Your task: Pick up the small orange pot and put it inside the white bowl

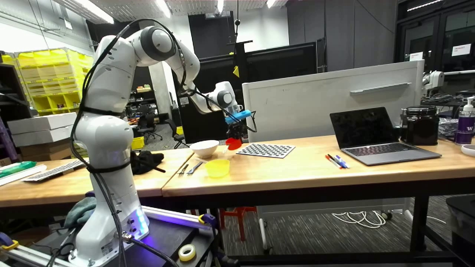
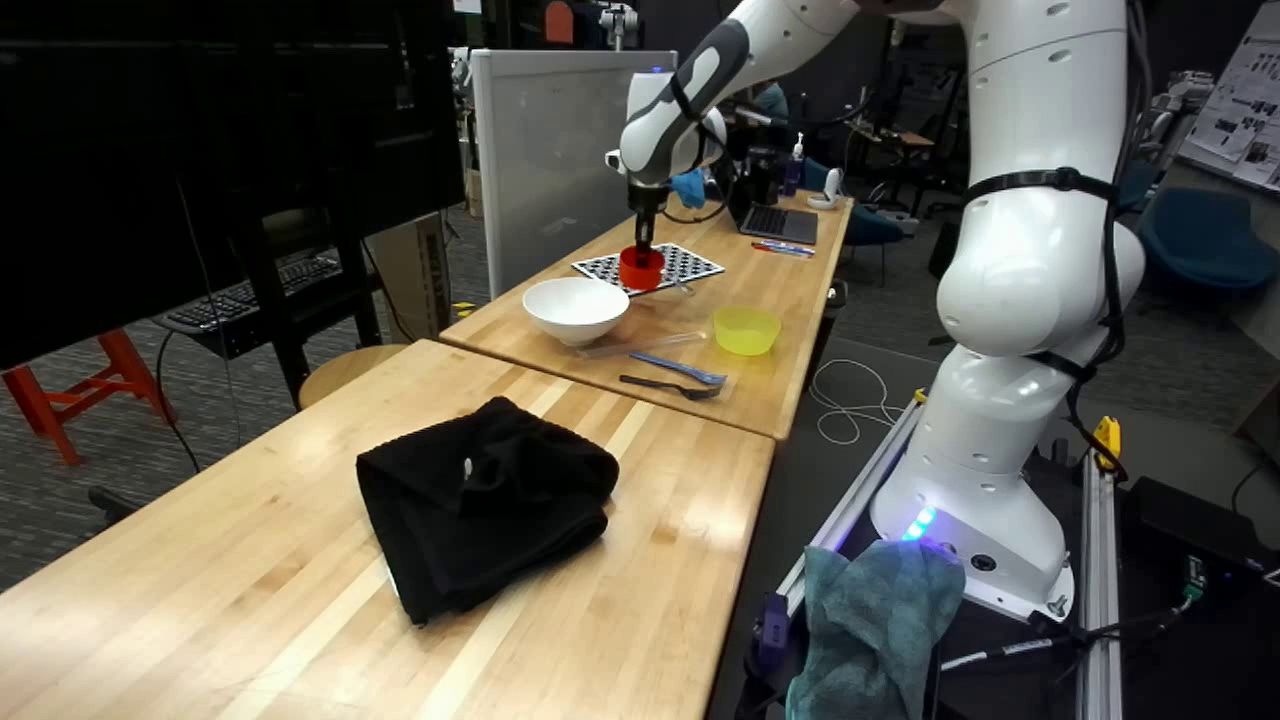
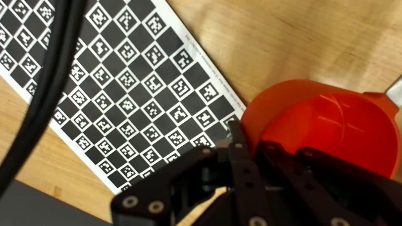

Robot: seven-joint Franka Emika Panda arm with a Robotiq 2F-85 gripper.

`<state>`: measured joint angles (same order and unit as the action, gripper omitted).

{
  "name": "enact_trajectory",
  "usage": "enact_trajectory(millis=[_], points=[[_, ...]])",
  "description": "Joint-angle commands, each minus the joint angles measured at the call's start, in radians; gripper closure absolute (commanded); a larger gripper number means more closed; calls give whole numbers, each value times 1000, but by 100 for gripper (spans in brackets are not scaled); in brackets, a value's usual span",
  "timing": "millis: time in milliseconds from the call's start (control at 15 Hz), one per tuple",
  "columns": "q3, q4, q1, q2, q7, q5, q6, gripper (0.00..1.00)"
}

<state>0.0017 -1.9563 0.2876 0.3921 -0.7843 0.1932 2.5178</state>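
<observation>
The small orange pot (image 1: 233,143) is red-orange with a pale handle. In an exterior view (image 2: 641,270) it appears in front of the checkered mat. In the wrist view the pot (image 3: 333,125) fills the right side, with its inside visible. My gripper (image 3: 250,139) is shut on the pot's wall, one finger inside and one outside. The gripper points down into the pot in both exterior views (image 1: 235,132) (image 2: 644,240). The pot is held clear of the table. The white bowl (image 1: 205,148) stands upright beside the pot; it also shows in an exterior view (image 2: 576,310).
The checkered mat (image 1: 266,150) lies beside the pot. A yellow bowl (image 2: 746,330) stands near the table's front edge. A blue fork (image 2: 680,368) and black fork (image 2: 672,386) lie near the white bowl. A laptop (image 1: 382,139) and pens (image 1: 337,161) are farther along.
</observation>
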Motion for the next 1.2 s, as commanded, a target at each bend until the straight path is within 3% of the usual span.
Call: enact_trajectory(millis=[0, 533, 1133], points=[[-27, -168, -27, -149, -15, 13, 49, 99], [-73, -346, -114, -312, 65, 149, 89, 99], [-49, -420, -203, -454, 176, 282, 31, 99]])
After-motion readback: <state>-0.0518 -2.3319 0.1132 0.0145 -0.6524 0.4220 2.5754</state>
